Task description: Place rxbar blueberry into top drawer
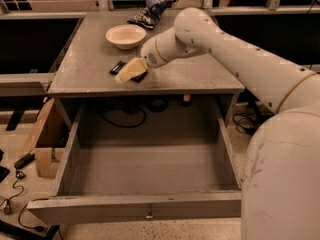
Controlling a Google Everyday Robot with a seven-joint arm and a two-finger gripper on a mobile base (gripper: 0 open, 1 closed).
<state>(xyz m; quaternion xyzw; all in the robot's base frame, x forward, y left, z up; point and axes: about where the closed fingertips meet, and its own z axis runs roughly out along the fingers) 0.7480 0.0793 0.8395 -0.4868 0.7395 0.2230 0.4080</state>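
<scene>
Camera view looks down over a grey desk with the top drawer pulled far out toward the near edge. Its front panel runs across the bottom of the picture, a small metal knob at its middle, and the grey floor and side walls of the drawer lie open to sight.

The bar is not in the drawer. It lies flat on the desk top, near the front edge and left of centre, a dark wrapper showing on either side of the hand. The hand, pale yellow, slants down to the left and lies right over the bar, covering its middle. I cannot tell how far open the hand is, nor whether it has hold of the bar or only sits above it.

The white arm reaches in from the right, its wrist just right of the bar, and a bulky white part of the arm fills the near right corner of the picture, hiding the right end of the drawer front.

Farther back on the desk sits a cream bowl — upright, apart from the bar and behind it. A blue-and-white snack bag lies at the far edge, just behind and right of the bowl.

Under the desk top, behind the drawer, dark cables loop. A cardboard box stands on the floor to the left.
</scene>
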